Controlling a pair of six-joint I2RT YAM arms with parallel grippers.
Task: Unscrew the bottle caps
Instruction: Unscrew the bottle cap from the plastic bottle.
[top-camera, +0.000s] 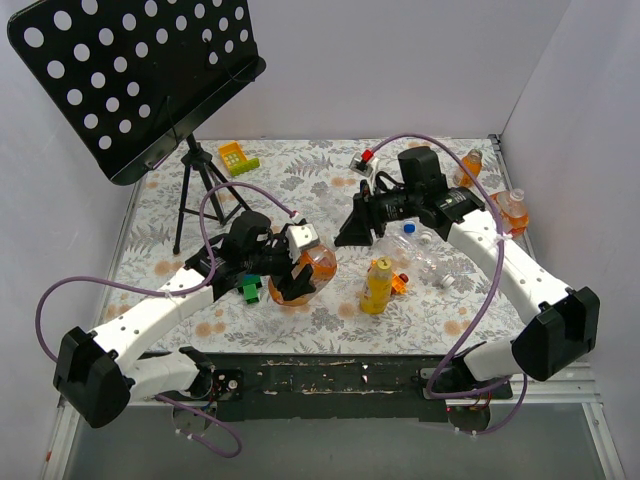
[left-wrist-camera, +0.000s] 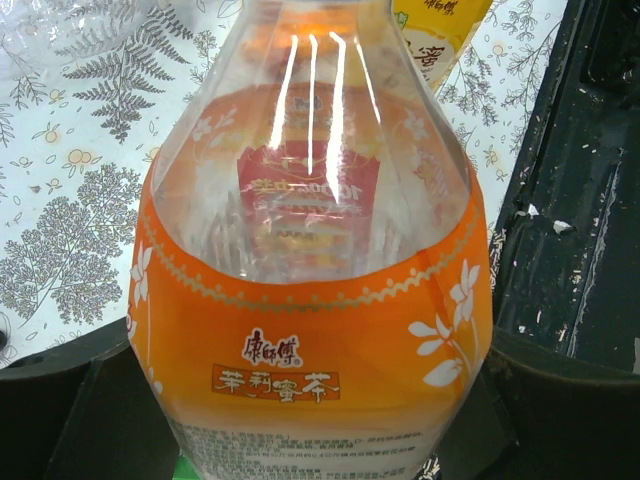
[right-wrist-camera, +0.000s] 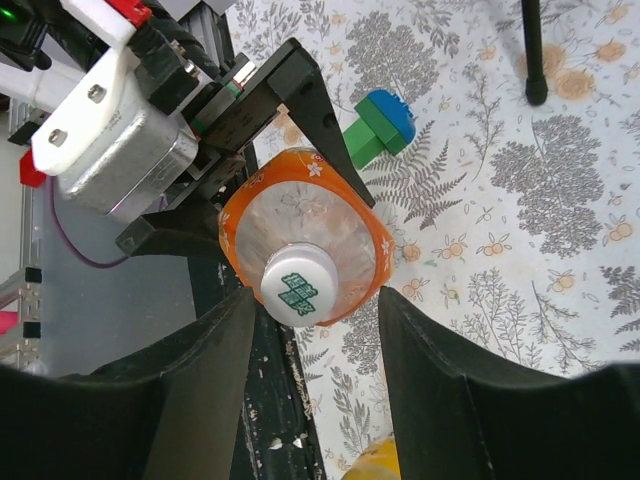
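My left gripper (top-camera: 287, 277) is shut on the body of an orange-labelled drink bottle (top-camera: 318, 268) and holds it tilted above the table. In the left wrist view the bottle (left-wrist-camera: 310, 330) fills the frame between the fingers (left-wrist-camera: 70, 410). In the right wrist view its white cap (right-wrist-camera: 298, 286) with green print faces the camera. My right gripper (right-wrist-camera: 315, 300) is open, and the cap lies between its fingertips, closer to the left one. In the top view the right gripper (top-camera: 352, 232) is just up and right of the bottle. The cap is hidden in the top view.
A yellow bottle (top-camera: 378, 285) with a yellow cap (top-camera: 382, 263) stands right of the held bottle, beside a small orange toy car (top-camera: 401, 282). A clear bottle (top-camera: 432, 252) lies nearby. Two orange bottles (top-camera: 512, 210) stand at far right. A green-and-blue block (right-wrist-camera: 378, 120) and a music stand (top-camera: 140, 80) are at left.
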